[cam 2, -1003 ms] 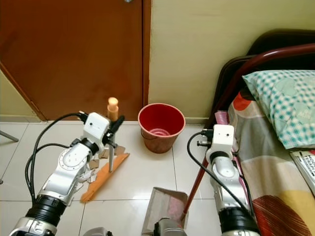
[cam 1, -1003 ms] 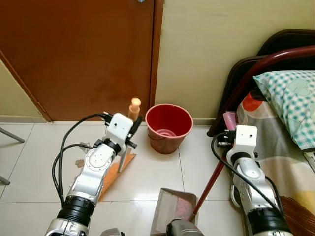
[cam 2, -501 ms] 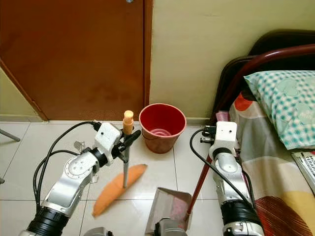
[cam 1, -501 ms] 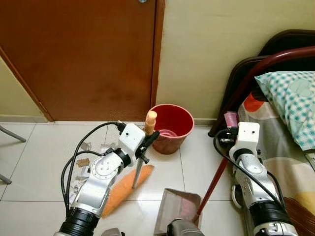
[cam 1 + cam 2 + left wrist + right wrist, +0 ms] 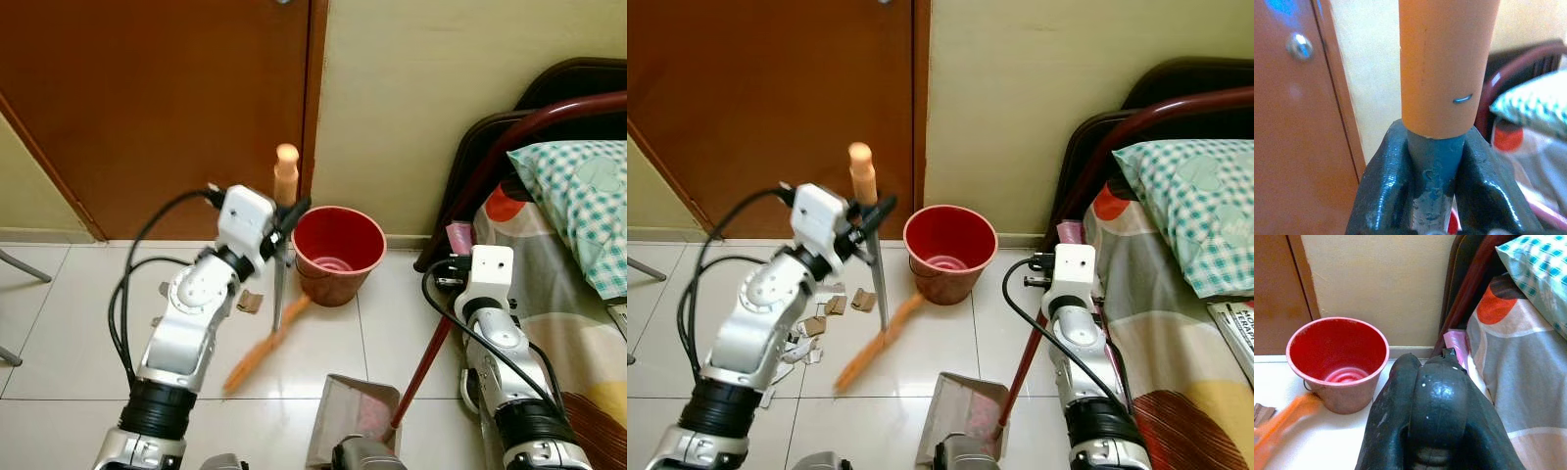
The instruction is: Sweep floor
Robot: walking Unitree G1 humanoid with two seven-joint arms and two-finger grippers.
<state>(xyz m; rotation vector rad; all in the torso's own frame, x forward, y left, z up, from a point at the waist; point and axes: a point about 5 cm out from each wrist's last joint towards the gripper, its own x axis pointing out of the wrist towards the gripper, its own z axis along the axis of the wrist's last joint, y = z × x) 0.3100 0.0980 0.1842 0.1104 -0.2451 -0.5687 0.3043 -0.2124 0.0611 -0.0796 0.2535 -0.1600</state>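
Left hand [image 5: 1432,191] clamped on broom [image 5: 875,284] handle, orange bristles blurred beside red bucket [image 5: 949,251]. Right hand [image 5: 1432,401] pressed around dustpan [image 5: 963,419] handle, near. Paper scraps [image 5: 838,305] left on floor.

Orange broom head [image 5: 875,343] and orange handle cap [image 5: 286,171] on a grey pole, left of centre. Red bucket [image 5: 338,253] far centre, by the cream wall [image 5: 431,88]. Brown door [image 5: 167,108] far left. White floor tiles [image 5: 59,313] with brown scraps [image 5: 838,305]. Dark red dustpan handle [image 5: 423,367], near right. Teal-and-white checked pillow [image 5: 578,211] far right, on a grey, orange and yellow patterned sheet [image 5: 1156,294].
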